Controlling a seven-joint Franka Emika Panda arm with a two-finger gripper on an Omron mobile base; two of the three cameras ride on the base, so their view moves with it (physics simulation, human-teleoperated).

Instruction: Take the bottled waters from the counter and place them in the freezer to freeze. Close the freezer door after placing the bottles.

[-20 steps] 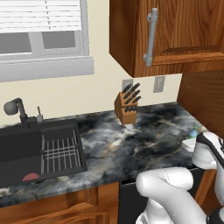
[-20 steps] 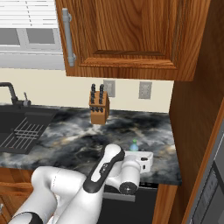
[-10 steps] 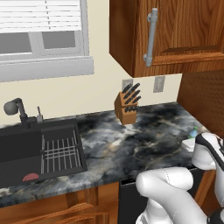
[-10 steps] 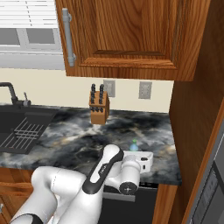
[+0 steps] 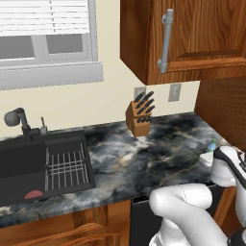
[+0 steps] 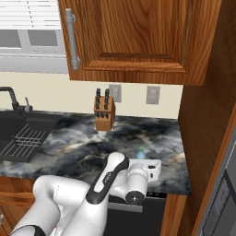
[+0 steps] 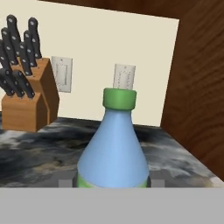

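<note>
Gripper (image 7: pixel 113 181) around upright green-capped bottle (image 7: pixel 113 148), standing on counter (image 7: pixel 39 148).

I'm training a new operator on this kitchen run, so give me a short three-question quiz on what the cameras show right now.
1. True or false: the bottle between the gripper fingers stands upright on the counter.
2. What colour is the bottle's cap? A) blue B) green C) red
3. Fill in: on the counter by the wall stands a wooden ____ block.

Key:
1. True. In the hand view it stands upright on the counter, with a finger at each side of its body.
2. B, green.
3. Knife.
</note>
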